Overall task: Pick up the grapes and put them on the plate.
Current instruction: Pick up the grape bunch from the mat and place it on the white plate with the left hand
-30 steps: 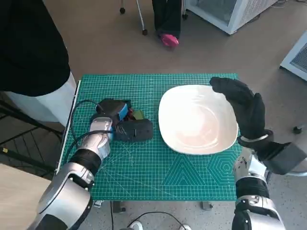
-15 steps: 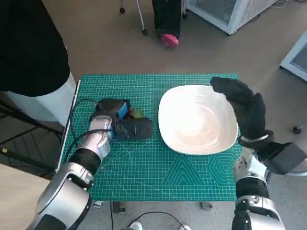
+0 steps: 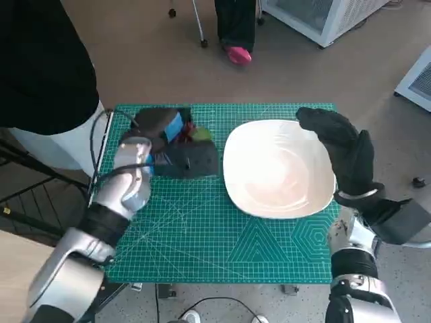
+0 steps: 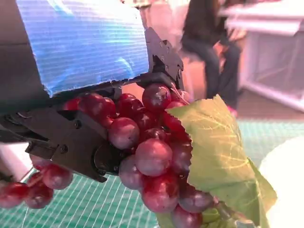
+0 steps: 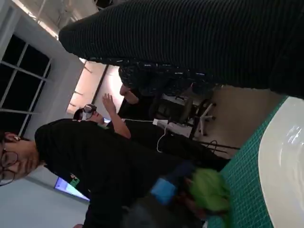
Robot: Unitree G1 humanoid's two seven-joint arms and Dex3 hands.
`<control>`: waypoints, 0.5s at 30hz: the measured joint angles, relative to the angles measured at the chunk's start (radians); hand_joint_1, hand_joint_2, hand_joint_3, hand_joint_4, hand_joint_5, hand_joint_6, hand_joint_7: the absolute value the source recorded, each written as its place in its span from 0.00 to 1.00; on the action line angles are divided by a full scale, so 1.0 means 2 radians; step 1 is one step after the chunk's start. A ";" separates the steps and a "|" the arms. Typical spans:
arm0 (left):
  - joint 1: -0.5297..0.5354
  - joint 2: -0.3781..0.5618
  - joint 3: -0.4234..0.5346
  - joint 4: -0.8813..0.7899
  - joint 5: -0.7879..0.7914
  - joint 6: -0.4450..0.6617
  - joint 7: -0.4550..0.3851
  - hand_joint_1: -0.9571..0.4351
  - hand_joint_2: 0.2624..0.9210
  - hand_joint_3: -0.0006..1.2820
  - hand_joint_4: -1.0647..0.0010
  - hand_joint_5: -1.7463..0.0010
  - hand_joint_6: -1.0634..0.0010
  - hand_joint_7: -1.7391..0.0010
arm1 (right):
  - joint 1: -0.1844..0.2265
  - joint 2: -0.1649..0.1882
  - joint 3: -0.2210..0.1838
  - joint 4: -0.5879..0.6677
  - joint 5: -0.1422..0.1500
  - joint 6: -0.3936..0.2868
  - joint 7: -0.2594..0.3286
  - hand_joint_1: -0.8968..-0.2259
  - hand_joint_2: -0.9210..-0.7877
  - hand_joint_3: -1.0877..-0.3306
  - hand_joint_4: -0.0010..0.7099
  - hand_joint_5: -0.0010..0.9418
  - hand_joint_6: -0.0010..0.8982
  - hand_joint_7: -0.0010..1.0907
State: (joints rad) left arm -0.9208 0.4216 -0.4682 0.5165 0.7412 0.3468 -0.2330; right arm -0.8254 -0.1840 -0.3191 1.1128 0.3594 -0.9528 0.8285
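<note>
Head view: left hand [image 3: 168,145] at 10 o'clock on green cutting mat [image 3: 202,235], forearm rising from 7 o'clock, blue-taped back turned up, black fingers pointing toward 3 o'clock. Clamped on grapes [image 3: 195,133]; only a red bit and the green leaf visible past the fingers at the hand's far edge. White plate [image 3: 279,168] at 2 o'clock on the mat, just beside the left hand's fingertips, not touching. Right hand [image 3: 343,151] in black glove raised over the plate's 3 o'clock rim, fingers extended and apart, arched toward 11 o'clock, holding nothing; forearm rising from 5 o'clock. Glove does not touch the rim.

Left wrist view: red grapes [image 4: 152,156] bunched tight against the black fingers [image 4: 71,140] beneath the taped back, clear of the mat, green leaf [image 4: 218,152] hanging on the plate side; a few loose berries dangling at the opposite side. Seated person blurred in background.

Right wrist view: glove as dark band, plate edge [image 5: 285,156] close by, left hand with blue tape and green leaf across the mat, people behind it.
</note>
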 measured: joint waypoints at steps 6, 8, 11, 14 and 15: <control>0.014 0.004 0.007 -0.064 0.010 0.026 -0.016 0.69 1.00 0.10 0.40 0.26 0.49 0.32 | -0.002 0.002 -0.001 0.000 0.000 0.001 0.000 0.67 0.00 0.72 0.42 0.00 0.30 0.01; 0.018 0.004 0.006 -0.074 0.017 0.028 -0.017 0.69 1.00 0.10 0.40 0.27 0.49 0.32 | -0.002 0.003 -0.001 0.000 0.000 0.001 0.000 0.67 0.00 0.72 0.42 0.00 0.30 0.01; 0.023 0.004 0.004 -0.081 0.026 0.029 -0.017 0.69 1.00 0.11 0.41 0.25 0.49 0.32 | -0.002 0.004 -0.001 -0.001 0.001 0.001 0.000 0.67 0.00 0.72 0.42 0.00 0.30 0.01; 0.028 0.005 0.001 -0.084 0.035 0.026 -0.017 0.69 1.00 0.13 0.45 0.21 0.51 0.33 | -0.002 0.004 -0.002 -0.001 0.001 0.001 0.001 0.67 0.00 0.72 0.42 0.01 0.30 0.01; 0.030 0.005 0.001 -0.085 0.037 0.025 -0.017 0.69 1.00 0.13 0.46 0.20 0.51 0.33 | -0.002 0.004 -0.002 -0.001 0.001 0.001 0.001 0.67 0.00 0.72 0.42 0.01 0.30 0.01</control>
State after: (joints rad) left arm -0.8610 0.4309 -0.4669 0.3463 0.8157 0.3960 -0.2663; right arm -0.8297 -0.1752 -0.3236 1.1103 0.3618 -0.9501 0.8299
